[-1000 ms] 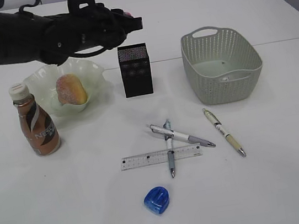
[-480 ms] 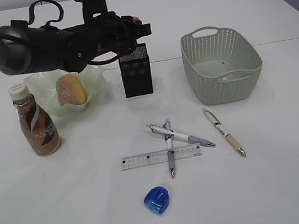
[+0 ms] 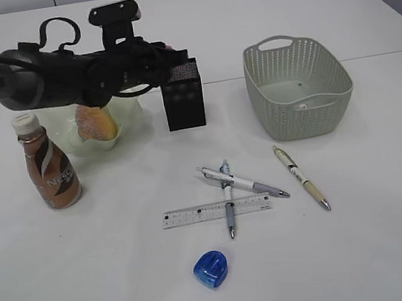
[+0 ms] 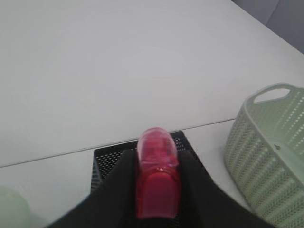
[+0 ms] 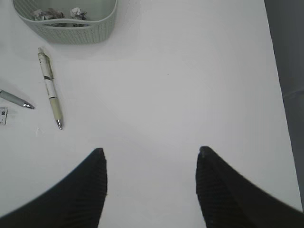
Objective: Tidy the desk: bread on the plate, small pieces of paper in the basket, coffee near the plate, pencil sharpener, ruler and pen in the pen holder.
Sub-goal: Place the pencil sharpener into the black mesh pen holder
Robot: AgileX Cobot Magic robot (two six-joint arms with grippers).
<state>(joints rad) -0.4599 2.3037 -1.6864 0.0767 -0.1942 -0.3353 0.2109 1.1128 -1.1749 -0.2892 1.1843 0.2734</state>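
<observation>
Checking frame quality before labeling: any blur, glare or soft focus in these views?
Exterior view: sharp, even light, faint shadows under the basket. Left wrist view: the red object in the left pincer is soft, too close to focus. Right wrist view: pincer fingers slightly blurred, pen crisp.

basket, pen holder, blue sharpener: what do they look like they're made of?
Basket: looks like moulded plastic, matte grey-green; rows of small uniform holes, moulded handle. Pen holder: probably perforated metal mesh, matte black; fine grid visible in the left wrist view, though plastic can't be ruled out. Blue sharpener: translucent glossy plastic, with highlights on its rounded shell.
</observation>
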